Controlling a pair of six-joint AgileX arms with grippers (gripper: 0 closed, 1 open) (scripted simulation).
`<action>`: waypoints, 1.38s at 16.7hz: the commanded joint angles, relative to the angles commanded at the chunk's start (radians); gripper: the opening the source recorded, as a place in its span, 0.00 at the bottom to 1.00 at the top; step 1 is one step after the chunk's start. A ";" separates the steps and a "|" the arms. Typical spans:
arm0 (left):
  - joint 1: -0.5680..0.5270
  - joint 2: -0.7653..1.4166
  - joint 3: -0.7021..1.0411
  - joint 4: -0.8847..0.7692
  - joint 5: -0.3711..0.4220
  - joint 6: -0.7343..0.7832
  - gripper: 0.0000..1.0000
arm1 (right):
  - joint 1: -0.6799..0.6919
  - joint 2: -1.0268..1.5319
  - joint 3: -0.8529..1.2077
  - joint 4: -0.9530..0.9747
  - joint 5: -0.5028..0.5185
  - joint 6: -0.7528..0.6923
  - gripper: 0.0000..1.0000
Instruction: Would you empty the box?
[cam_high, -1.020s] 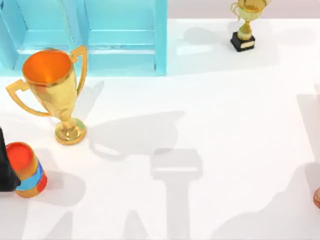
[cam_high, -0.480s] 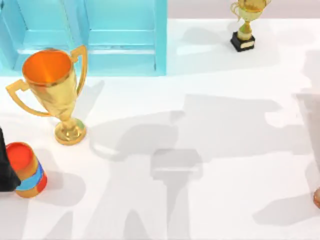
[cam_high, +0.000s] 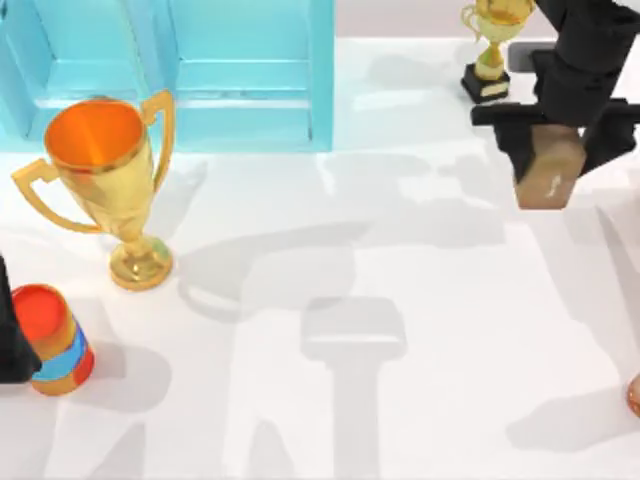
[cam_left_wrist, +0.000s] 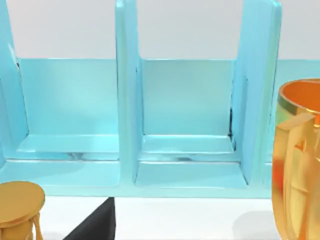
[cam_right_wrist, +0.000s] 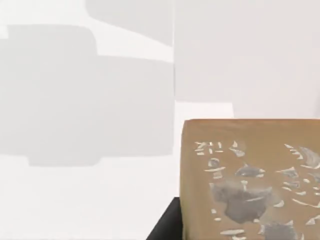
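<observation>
While left arm sits parked at table's left edge beside orange can (cam_high: 55, 340), right gripper (cam_high: 548, 150) newly enters top view at upper right, absent half second ago. Clenched on brown block (cam_high: 548, 168), held above white table (cam_high: 420, 300), well clear of blue box (cam_high: 200, 80). Box compartments look bare from left wrist. Large gold trophy (cam_high: 105, 180) unmoved. Judgement: emptying nearly complete; setting block down remains.
</observation>
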 joint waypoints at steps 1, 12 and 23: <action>0.000 0.000 0.000 0.000 0.000 0.000 1.00 | 0.008 0.017 0.018 0.005 -0.001 0.018 0.00; 0.000 0.000 0.000 0.000 0.000 0.000 1.00 | 0.013 0.043 -0.047 0.103 -0.001 0.036 0.00; 0.000 0.000 0.000 0.000 0.000 0.000 1.00 | 0.015 0.053 -0.110 0.173 -0.001 0.037 0.30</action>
